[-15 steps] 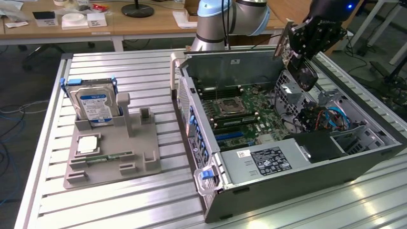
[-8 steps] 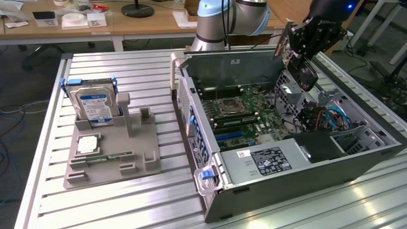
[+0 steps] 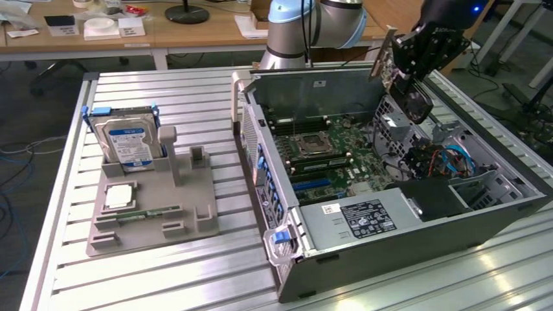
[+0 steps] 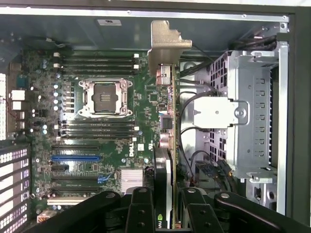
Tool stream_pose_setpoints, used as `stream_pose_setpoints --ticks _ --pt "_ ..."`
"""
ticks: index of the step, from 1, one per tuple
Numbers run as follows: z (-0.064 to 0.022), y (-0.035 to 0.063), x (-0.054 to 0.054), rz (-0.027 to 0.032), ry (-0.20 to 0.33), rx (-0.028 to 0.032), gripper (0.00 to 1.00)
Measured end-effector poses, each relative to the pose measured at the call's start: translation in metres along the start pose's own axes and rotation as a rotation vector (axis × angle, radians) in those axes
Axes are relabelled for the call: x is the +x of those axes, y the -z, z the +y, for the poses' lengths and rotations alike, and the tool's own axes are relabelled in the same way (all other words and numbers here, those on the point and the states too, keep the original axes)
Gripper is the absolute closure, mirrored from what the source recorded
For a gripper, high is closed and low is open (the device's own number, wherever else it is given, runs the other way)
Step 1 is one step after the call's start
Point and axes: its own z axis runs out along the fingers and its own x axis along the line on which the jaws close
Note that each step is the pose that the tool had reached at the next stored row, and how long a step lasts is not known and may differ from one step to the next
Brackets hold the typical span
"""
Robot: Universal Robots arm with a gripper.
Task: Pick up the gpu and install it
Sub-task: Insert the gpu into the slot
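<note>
Your tool (image 3: 405, 61) is in the upper right of the exterior frame, its fingers (image 4: 141, 213) pinching the gpu (image 4: 168, 174) edge-on. The card hangs directly beneath it, over the motherboard (image 4: 112, 121) inside the open computer case (image 3: 415, 259).

So on the tabletop (image 3: 173, 285) the open case (image 3: 415, 249) sits at the exterior view's right, with the parts holder (image 3: 194, 194) well apart at that view's left. The hard drive (image 3: 128, 139) stands at the holder's back, and the memory stick (image 3: 147, 212) lies nearer the front. The pincer (image 4: 167, 213) grips the gpu (image 4: 167, 92) over the motherboard (image 4: 121, 145).
</note>
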Motion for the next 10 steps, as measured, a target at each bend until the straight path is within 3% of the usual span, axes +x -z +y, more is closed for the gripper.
stream_pose_setpoints --ticks 10 --pt "-0.0001 -0.0004 0.0 0.0074 0.103 -0.0021 0.73"
